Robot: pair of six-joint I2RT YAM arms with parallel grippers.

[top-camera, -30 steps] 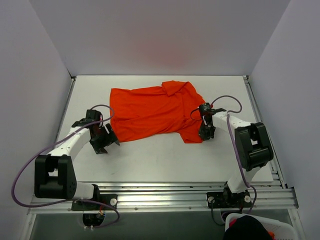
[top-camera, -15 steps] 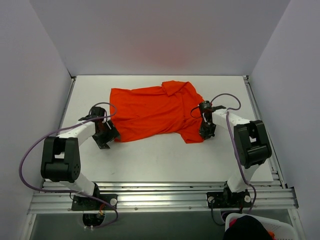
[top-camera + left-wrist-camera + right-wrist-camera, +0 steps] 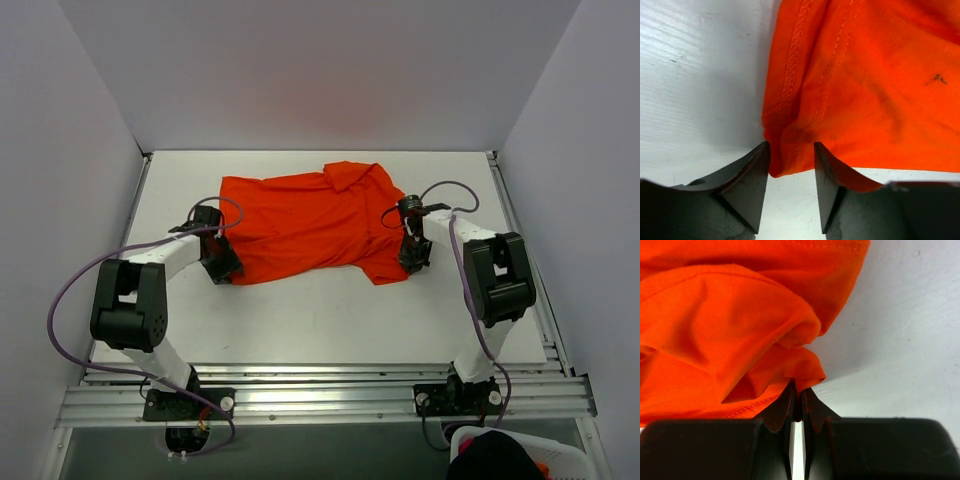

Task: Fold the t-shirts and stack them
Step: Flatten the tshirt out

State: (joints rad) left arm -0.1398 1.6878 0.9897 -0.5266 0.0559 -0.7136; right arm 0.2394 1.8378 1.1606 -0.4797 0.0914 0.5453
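Observation:
One orange-red t-shirt point(image 3: 300, 225) lies spread and wrinkled on the white table point(image 3: 300, 320), collar toward the right. My left gripper point(image 3: 228, 272) is at its lower left corner. In the left wrist view the hemmed corner of the t-shirt point(image 3: 865, 75) lies between the left gripper's point(image 3: 790, 150) half-narrowed fingers, with bare table still showing in the gap. My right gripper point(image 3: 409, 268) is at the shirt's right edge. In the right wrist view the right gripper point(image 3: 799, 390) is shut on a bunched fold of the t-shirt point(image 3: 715, 325).
White walls enclose the table on three sides. A metal rail point(image 3: 320, 395) runs along the near edge by the arm bases. A white basket point(image 3: 520, 455) with dark cloth in it sits below the table at bottom right.
My left arm has swung right onto the shirt's lower left corner, and its jaws have narrowed around the hem. The right gripper has stayed shut on the sleeve side, barely moving.

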